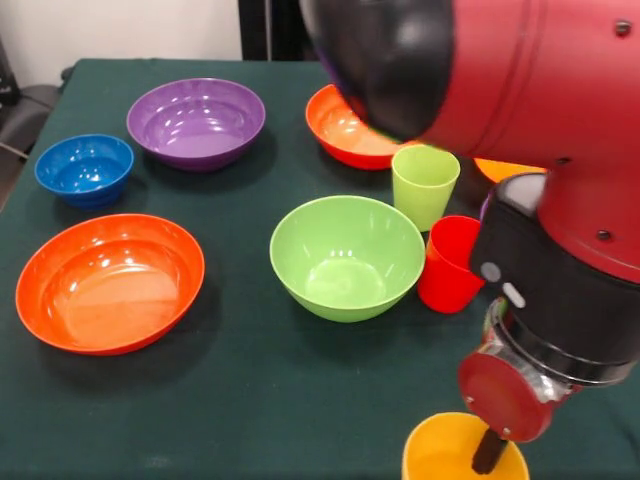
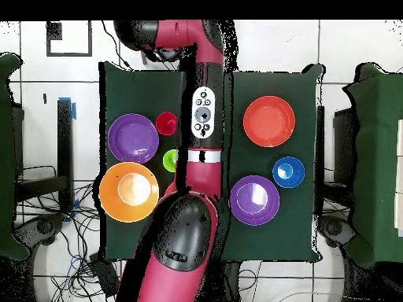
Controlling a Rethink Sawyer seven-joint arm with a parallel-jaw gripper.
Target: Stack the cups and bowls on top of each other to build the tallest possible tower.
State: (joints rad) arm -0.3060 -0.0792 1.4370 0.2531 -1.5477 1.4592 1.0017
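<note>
At the yellow cup (image 1: pixel 462 452) with the gripper (image 1: pixel 490 452); I can't tell the jaw state, so I'd check that before the next move.

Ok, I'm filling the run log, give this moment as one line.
stage: at yellow cup | gripper: at yellow cup, near table edge, jaw state unclear | tower: not begun | green bowl, red cup: apart

A dark green cloth (image 1: pixel 250 400) covers the bench (image 2: pixel 303 228). Seen from overhead, the bench stands on a white tiled floor (image 2: pixel 354 39) with dark seams. A tangle of cables (image 2: pixel 67 236) lies on the floor beside one bench side, and blue tape (image 2: pixel 73 108) marks the floor near the other end of that side. Dark green covered furniture (image 2: pixel 376 149) stands on the opposite side, apart from the bench.
</note>
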